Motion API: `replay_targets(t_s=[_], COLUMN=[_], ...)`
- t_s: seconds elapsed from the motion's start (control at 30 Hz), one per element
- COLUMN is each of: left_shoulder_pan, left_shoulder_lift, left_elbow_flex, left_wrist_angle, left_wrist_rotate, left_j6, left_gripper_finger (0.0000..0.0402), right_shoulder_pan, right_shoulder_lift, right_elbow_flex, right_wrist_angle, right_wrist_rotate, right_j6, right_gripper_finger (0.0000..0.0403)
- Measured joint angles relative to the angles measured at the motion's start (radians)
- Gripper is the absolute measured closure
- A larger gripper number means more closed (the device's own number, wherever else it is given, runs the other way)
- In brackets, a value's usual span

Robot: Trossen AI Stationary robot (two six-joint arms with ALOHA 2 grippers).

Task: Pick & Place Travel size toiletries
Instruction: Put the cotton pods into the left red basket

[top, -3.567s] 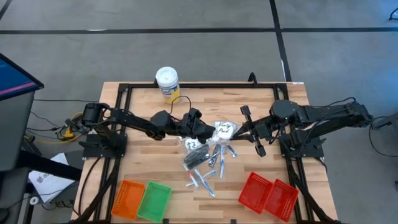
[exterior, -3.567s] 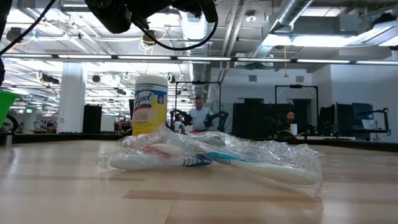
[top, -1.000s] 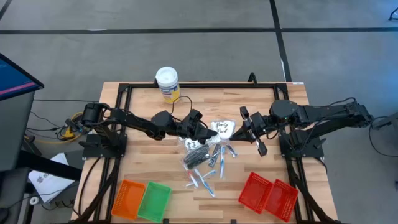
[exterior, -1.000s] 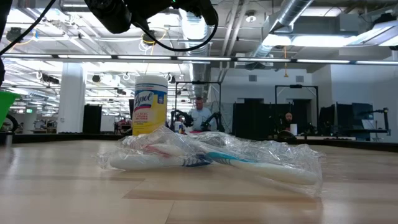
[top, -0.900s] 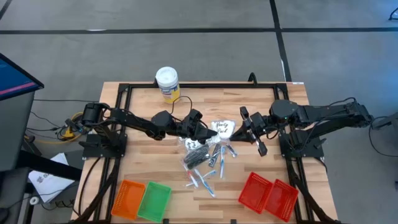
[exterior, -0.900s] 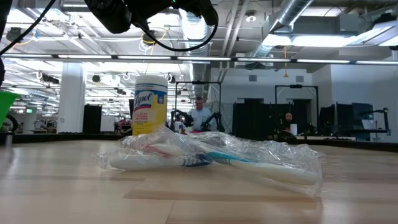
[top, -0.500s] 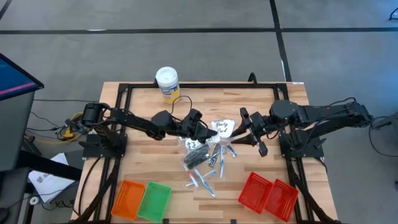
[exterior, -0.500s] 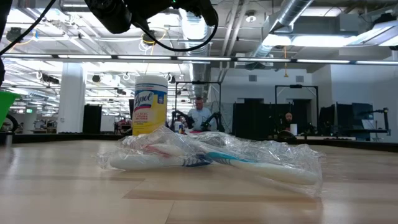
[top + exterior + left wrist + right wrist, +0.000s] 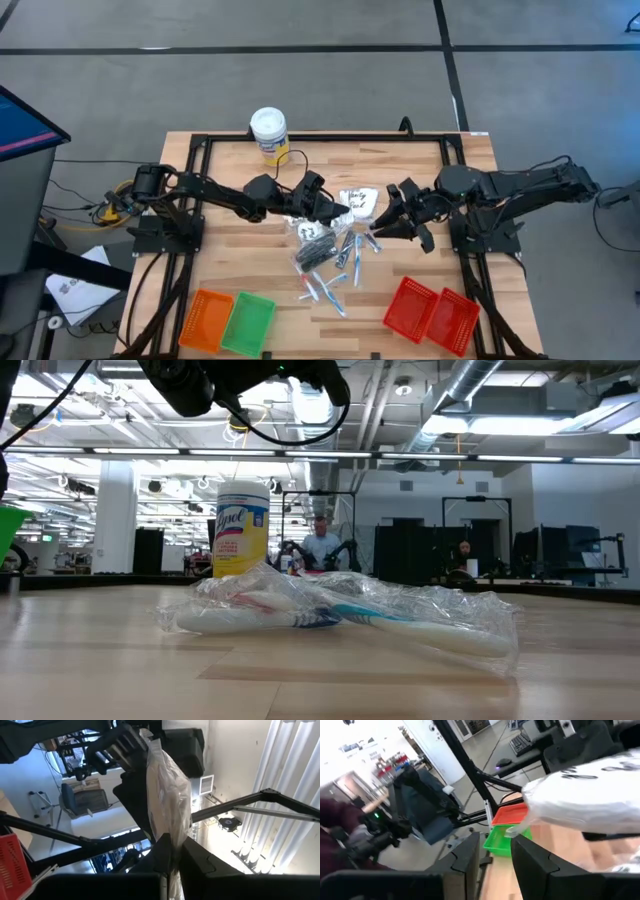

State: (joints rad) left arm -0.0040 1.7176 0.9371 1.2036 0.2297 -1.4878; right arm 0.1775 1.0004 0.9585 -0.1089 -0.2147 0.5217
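Orange mesh of one basket (image 9: 208, 320) sits at the table's near left corner, a green basket (image 9: 247, 325) touching its right side. Behind them, toward the far edge, stands a yellow wipes canister (image 9: 269, 135) with a white lid. Right of the canister and nearer mid-table, the left gripper (image 9: 345, 211) is clamped on the edge of a white sachet (image 9: 358, 202) with black lettering, lifted above the wood; the left wrist view shows the crinkled packet pinched between the dark fingers (image 9: 165, 857). Below it lies the pile of travel size toiletries (image 9: 335, 255), silvery wrapped sticks and a dark narrow packet. Just right of the sachet, the right gripper (image 9: 385, 226) has its fingers parted, gripping nothing. Two red baskets (image 9: 432, 312) lie at the near right.
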Motion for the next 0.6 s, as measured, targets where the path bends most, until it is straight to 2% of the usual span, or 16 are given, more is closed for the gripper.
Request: replay_targets(t_s=[0.33,0.6], left_shoulder_pan=[0.0,0.0], left_shoulder_lift=[0.0,0.0], left_elbow_flex=[0.0,0.0], left_wrist_angle=[-0.002,-0.005], left_wrist_rotate=[0.027,0.167], left_j6=[0.067,0.076], left_gripper_finger=[0.0392,0.0392], right_shoulder_pan=[-0.039,-0.085], right_shoulder_lift=[0.0,0.0], right_elbow_flex=[0.0,0.0], right_wrist_angle=[-0.001,0.0], right_wrist_rotate=[-0.118,-0.175], right_j6=[0.315,0.5], right_gripper_finger=[0.0298,0.0298])
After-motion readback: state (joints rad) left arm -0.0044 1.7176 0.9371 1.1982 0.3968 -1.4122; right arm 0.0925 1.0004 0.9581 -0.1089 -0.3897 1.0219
